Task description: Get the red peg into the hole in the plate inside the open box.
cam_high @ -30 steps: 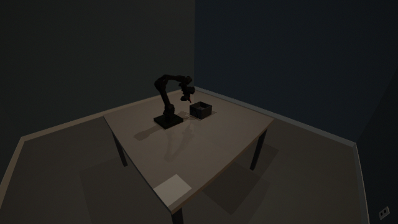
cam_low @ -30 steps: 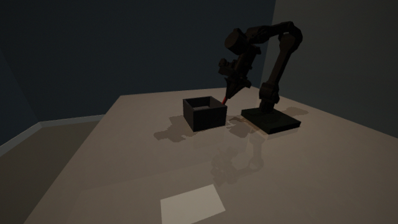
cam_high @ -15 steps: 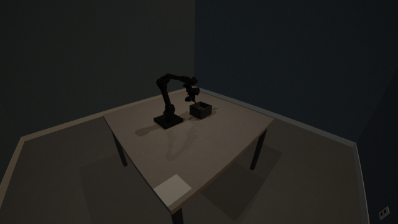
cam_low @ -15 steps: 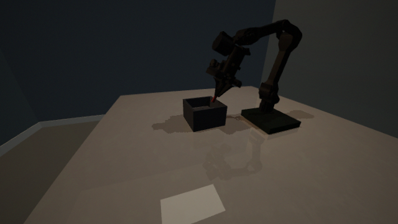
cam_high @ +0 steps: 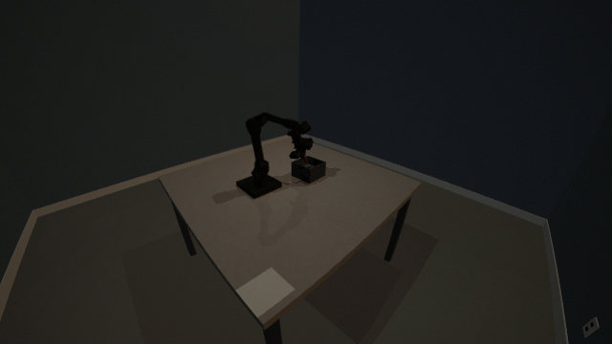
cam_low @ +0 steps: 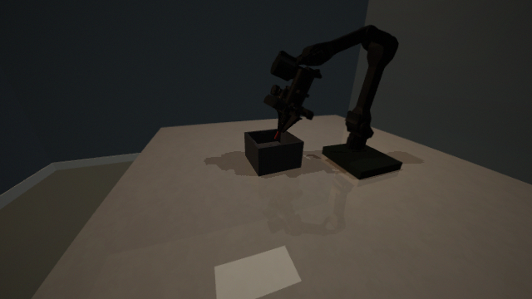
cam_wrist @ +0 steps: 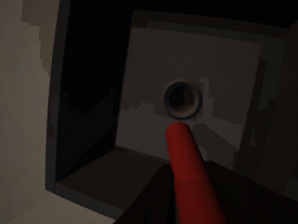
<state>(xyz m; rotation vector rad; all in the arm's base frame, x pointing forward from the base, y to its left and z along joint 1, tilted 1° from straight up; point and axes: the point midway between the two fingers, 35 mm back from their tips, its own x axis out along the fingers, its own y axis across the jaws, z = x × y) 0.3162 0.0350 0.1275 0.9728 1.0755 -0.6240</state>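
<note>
1. Clamped on a slim red cylindrical peg (cam_high: 305, 158) (cam_low: 277, 135) (cam_wrist: 187, 160): the black two-fingered claw (cam_high: 304, 156) (cam_low: 281, 129) (cam_wrist: 186, 172), with fingers on both sides of the peg at the bottom of the wrist frame.
2. Leaning in the exterior frame, peg tip down and to the left; pointing up the wrist frame from the lower edge, right of centre.
3. Held at the opening of a dark grey, square, open-topped box (cam_high: 301, 173) (cam_low: 280, 159) (cam_wrist: 52, 125); hard to tell how far below the rim.
4. Seen on the box bottom in the wrist frame: a flat grey square plate (cam_wrist: 150, 65) with a round, pale-edged hole (cam_wrist: 182, 100) near centre. Showing just below the hole in that frame, the peg tip; not seated in it.
5. Reaching over from a flat black base (cam_high: 273, 185) (cam_low: 382, 167), left of the box in the top frame and right of it in the exterior: the black jointed arm (cam_high: 258, 145) (cam_low: 374, 79).
6. Lying on the pale brown surface (cam_high: 335, 205) (cam_low: 166, 208) (cam_wrist: 25, 125), lower centre in both room views: a white rectangular sheet (cam_high: 266, 292) (cam_low: 258, 272), well apart from the box.

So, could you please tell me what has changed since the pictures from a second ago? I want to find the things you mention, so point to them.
The gripper (cam_high: 304, 155) (cam_low: 281, 131) (cam_wrist: 186, 172) has carried the red peg (cam_low: 277, 135) (cam_wrist: 186, 155) away from the arm's base, from beside the open box (cam_high: 310, 174) (cam_low: 280, 159) (cam_wrist: 54, 125) to over its opening. The grip, box and base look unchanged.
</note>
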